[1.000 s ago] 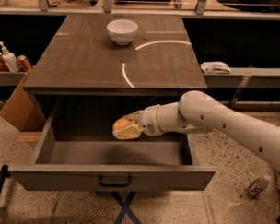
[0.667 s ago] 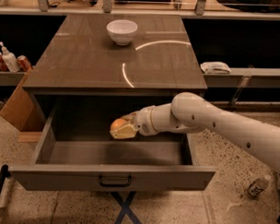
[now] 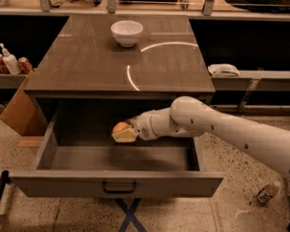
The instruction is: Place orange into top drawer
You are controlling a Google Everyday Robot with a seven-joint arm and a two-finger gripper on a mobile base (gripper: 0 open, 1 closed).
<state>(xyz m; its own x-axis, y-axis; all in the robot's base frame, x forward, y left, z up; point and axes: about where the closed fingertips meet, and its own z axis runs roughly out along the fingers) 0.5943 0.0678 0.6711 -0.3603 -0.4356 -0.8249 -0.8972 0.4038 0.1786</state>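
The top drawer (image 3: 116, 183) is pulled open under the grey table, its flat front panel with a dark handle facing me. My gripper (image 3: 123, 133) reaches in from the right on a white arm and hangs inside the drawer, above its floor near the middle. It is opening to let go of the orange (image 3: 120, 127), which shows as a round orange shape between the pale fingers (image 3: 127, 136).
A white bowl (image 3: 126, 32) stands at the back of the table top (image 3: 94, 63). A cardboard box (image 3: 19, 108) leans at the left of the table. Bottles (image 3: 9, 61) stand on a left shelf, a white cloth (image 3: 223, 70) lies on a right shelf, and a small bottle (image 3: 267, 192) lies on the floor.
My gripper has moved left, further into the open drawer, and is letting go of the orange. The drawer has not moved.
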